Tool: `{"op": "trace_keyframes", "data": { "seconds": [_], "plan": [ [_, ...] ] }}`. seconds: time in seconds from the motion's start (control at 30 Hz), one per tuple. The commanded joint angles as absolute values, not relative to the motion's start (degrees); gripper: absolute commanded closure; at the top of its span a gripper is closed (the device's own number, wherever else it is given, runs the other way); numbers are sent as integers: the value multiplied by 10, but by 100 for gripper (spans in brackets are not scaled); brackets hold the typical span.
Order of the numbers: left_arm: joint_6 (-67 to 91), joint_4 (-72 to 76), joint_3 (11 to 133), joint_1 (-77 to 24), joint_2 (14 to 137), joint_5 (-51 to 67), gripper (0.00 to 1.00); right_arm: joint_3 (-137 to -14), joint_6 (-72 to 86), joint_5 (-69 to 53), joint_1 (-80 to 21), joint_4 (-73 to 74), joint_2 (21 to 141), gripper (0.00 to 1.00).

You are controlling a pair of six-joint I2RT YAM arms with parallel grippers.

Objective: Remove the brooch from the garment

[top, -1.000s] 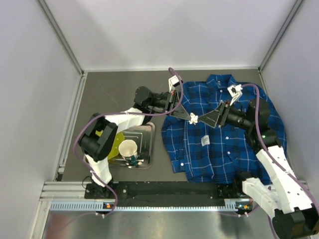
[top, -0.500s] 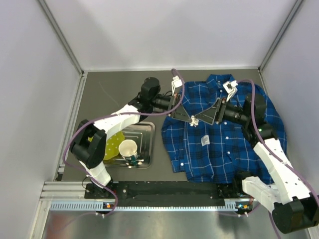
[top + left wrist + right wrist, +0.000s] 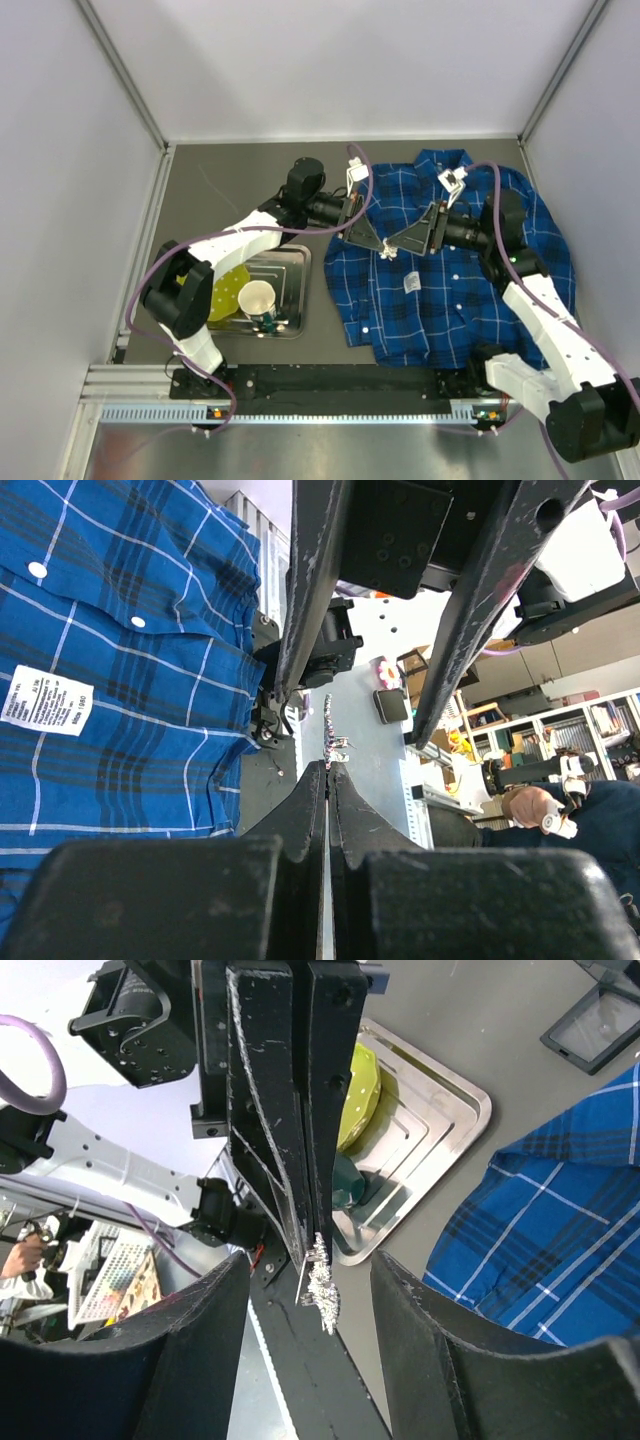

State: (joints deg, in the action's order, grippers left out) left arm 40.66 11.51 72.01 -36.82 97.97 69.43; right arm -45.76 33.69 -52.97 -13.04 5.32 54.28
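The blue plaid garment (image 3: 470,290) lies flat on the right half of the table. The tiny silvery brooch (image 3: 390,249) hangs at the tips of my left gripper (image 3: 383,243), above the shirt's left front edge. In the left wrist view my left gripper (image 3: 329,765) is shut, with the brooch (image 3: 334,742) pinched at its tip and the garment (image 3: 120,680) to the left. My right gripper (image 3: 398,244) meets it from the right. In the right wrist view my right gripper (image 3: 312,1258) is open, its jaws either side of the brooch (image 3: 322,1282) without touching it.
A metal tray (image 3: 301,262) left of the shirt holds a yellow plate (image 3: 226,290) and a paper cup (image 3: 257,298). A white cloth tag (image 3: 411,283) is sewn on the shirt front. Walls enclose the table at the left, back and right.
The left arm has stretched out and both wrists have shifted a little. The right wrist has moved left. The brooch has stayed between the two grippers' tips over the shirt edge.
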Motion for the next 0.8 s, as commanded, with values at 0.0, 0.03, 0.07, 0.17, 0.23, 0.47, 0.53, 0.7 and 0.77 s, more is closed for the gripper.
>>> {"op": "trace_keyframes", "data": {
  "seconds": [0.0,0.03,0.07,0.17,0.23,0.47,0.53,0.7,0.77],
  "plan": [
    [392,120,745,-370,953,707,100,-452,316,-554,-138,35,546,50],
    [392,120,745,-369,954,707,100,-451,316,-558,-137,34,548,50],
    [392,120,745,-369,954,708,100,-450,316,-560,-137,35,550,51],
    [392,120,749,-369,957,707,100,-447,312,-563,-141,35,552,54],
    [395,121,751,-370,959,708,100,-447,308,-567,-146,34,556,55],
    [396,121,751,-370,957,712,100,-448,302,-565,-150,34,565,62],
    [396,121,750,-370,956,713,100,-449,301,-560,-150,33,560,63],
    [395,121,748,-370,956,715,100,-446,303,-551,-150,33,553,62],
    [395,121,748,-369,956,715,100,-446,305,-540,-150,33,549,59]
  ]
}}
